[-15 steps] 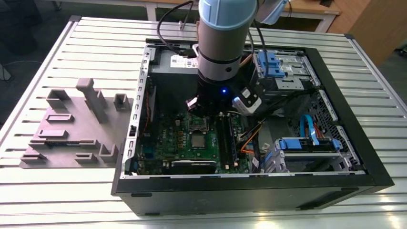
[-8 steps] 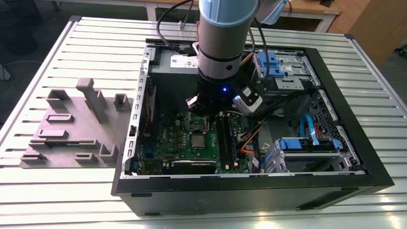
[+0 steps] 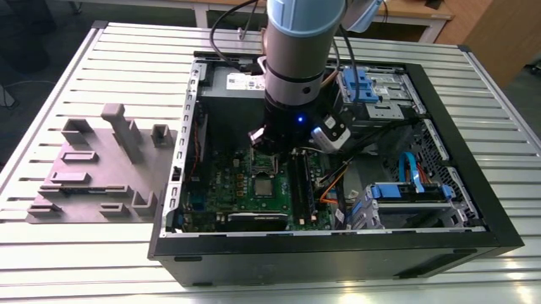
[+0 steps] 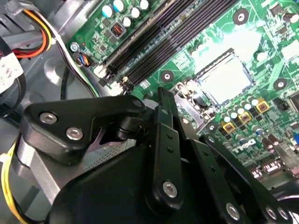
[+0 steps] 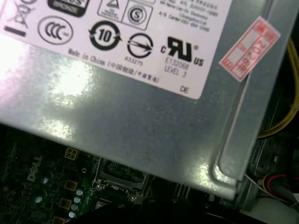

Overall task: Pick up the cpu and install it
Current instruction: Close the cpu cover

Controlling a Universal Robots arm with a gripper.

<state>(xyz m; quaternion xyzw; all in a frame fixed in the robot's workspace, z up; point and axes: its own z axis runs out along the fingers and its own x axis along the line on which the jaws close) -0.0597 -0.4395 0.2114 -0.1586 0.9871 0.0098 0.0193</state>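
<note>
The cpu (image 3: 265, 187) is a small pale silver-grey square lying flat in the socket on the green motherboard (image 3: 228, 190) inside the open computer case. In the second wrist view the cpu (image 4: 225, 78) glares bright inside the socket's frame. A raised metal socket plate (image 4: 192, 99) stands between it and my gripper (image 4: 163, 105). My black gripper (image 3: 272, 149) hangs from the arm just above the board, at the far side of the socket and apart from the cpu. The same metal plate (image 5: 119, 175) shows below the grey box's edge in the first wrist view.
A big grey box with a white label (image 5: 140, 93) sits close behind the gripper at the case's back (image 3: 232, 82). Black memory slots (image 4: 154, 42), orange and yellow cables (image 4: 35, 44) and blue drive cages (image 3: 368, 85) crowd the case. A grey fixture block (image 3: 93, 171) stands on the exterior view's left.
</note>
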